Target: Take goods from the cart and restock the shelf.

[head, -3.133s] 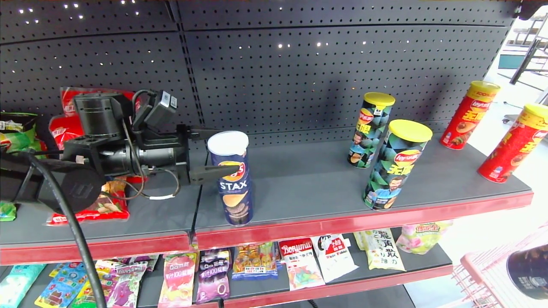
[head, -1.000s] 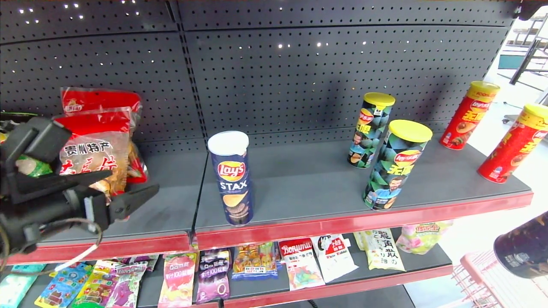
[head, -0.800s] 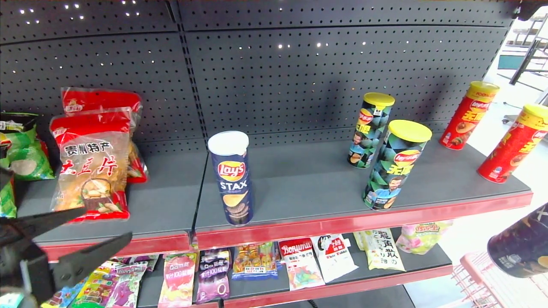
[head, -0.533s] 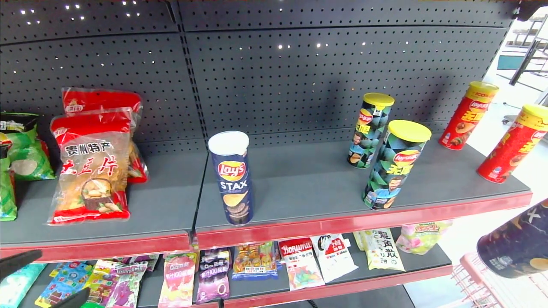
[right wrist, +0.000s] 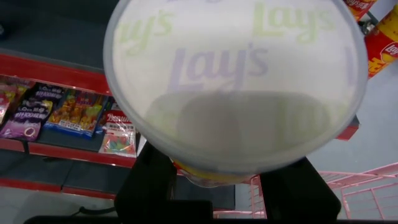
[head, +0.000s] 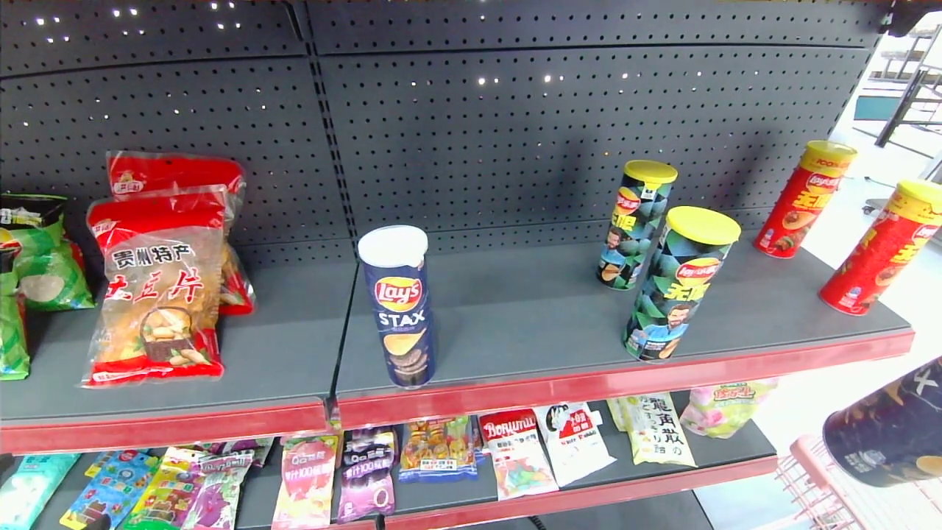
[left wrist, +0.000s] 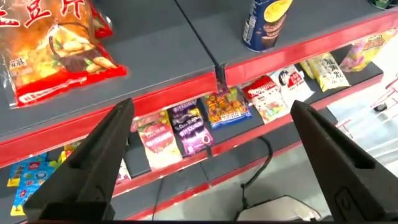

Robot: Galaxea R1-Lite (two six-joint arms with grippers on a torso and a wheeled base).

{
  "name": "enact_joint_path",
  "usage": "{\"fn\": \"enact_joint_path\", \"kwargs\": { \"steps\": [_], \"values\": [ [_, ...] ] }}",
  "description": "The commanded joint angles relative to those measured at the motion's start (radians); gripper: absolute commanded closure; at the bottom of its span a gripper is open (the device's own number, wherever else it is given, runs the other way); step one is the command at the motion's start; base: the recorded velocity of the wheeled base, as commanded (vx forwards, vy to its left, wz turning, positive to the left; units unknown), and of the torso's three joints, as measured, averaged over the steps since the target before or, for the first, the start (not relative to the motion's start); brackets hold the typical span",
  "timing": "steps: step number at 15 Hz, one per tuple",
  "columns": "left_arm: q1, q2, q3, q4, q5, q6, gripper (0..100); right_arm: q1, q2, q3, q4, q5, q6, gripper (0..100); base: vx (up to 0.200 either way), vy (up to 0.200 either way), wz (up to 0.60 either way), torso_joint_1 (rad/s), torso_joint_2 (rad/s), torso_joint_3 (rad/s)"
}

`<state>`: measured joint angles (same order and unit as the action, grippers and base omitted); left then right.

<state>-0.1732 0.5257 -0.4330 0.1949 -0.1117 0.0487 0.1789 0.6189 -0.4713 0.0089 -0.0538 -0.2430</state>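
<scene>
A dark blue chip can [head: 397, 309] with a white lid stands upright near the front edge of the grey shelf [head: 530, 309]; it is also in the left wrist view [left wrist: 264, 22]. My left gripper [left wrist: 211, 149] hangs open and empty in front of the shelf's red lip, over the lower shelf. At the lower right, above the pink wire cart [head: 813, 478], a second dark chip can [head: 887, 434] is held tilted. My right gripper [right wrist: 225, 183] is shut on its body, just below the pale lid [right wrist: 236, 81].
Two green-patterned cans [head: 681, 283] [head: 636, 221] and two red cans [head: 806, 199] [head: 883, 246] stand on the shelf's right half. Red snack bags [head: 158, 294] and green bags [head: 37, 272] lean at the left. Flat packets [head: 441, 449] line the lower shelf.
My left gripper drew back from the blue can and to the left, out of the head view. The dark can at the lower right shifted slightly left.
</scene>
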Motion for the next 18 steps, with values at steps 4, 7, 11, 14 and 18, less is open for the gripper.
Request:
{"fn": "enact_joint_path", "kwargs": {
  "steps": [4, 7, 11, 14, 18],
  "values": [
    [0.000, -0.082, 0.051, 0.003, 0.001, 0.003, 0, 0.001, -0.028, 0.019, 0.000, -0.001, -0.001, 100, 0.000, 0.000, 0.00, 0.000, 0.00, 0.000],
    [0.000, -0.101, 0.074, 0.003, 0.001, 0.003, 0, 0.001, -0.028, 0.023, 0.000, -0.001, -0.001, 100, 0.000, 0.000, 0.00, 0.000, 0.00, 0.000],
    [0.000, -0.099, 0.074, 0.003, 0.000, 0.005, 0, 0.001, -0.030, 0.028, -0.001, -0.001, 0.001, 100, 0.000, 0.000, 0.30, 0.000, 0.00, 0.001],
    [0.000, -0.101, 0.079, 0.003, 0.000, 0.005, 0, 0.001, -0.030, 0.029, -0.001, -0.001, 0.002, 100, 0.000, 0.000, 0.60, -0.001, 0.00, 0.002],
    [0.000, -0.130, 0.092, 0.003, 0.000, 0.005, 0, 0.001, -0.038, 0.029, -0.001, 0.000, 0.002, 100, 0.000, 0.000, 0.45, 0.005, 0.00, -0.001]
  ]
}}
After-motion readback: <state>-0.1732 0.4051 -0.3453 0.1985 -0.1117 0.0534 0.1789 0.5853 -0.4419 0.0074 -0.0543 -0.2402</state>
